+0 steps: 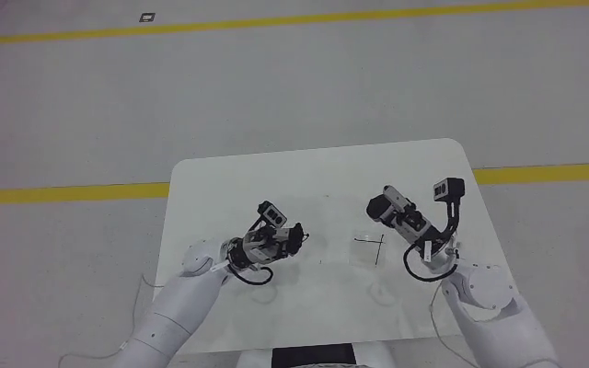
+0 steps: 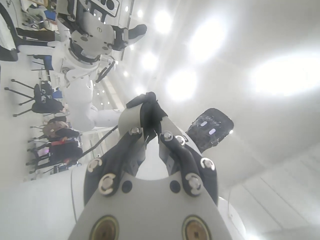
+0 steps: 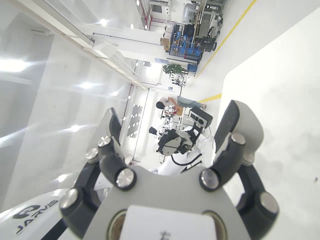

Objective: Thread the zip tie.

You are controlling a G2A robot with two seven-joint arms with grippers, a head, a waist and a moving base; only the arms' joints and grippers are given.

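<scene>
Thin black zip tie (image 1: 369, 241) strips lie crossed on the smooth white round-cornered counter (image 1: 276, 184), nearer the right gripper (image 3: 172, 112), fingers released, spread wide. The left gripper (image 2: 149, 101): dark-padded fingers clenched together.

**Surroundings: Work Surface and Room**

The white table (image 1: 230, 189) has rounded corners and stands on a pale grey floor (image 1: 276, 101). Two yellow floor lines cross the top view. The far line (image 1: 276, 22) runs well beyond the table. The near line (image 1: 83, 192) shows on both sides of the table. A small dark marker (image 1: 147, 17) lies on the floor just beside the far line. In the right wrist view, a potted plant (image 3: 173, 69) stands near racking with blue bins (image 3: 186, 51). The left wrist view shows bright ceiling lights (image 2: 207, 38) and dark chairs (image 2: 43, 96).
</scene>
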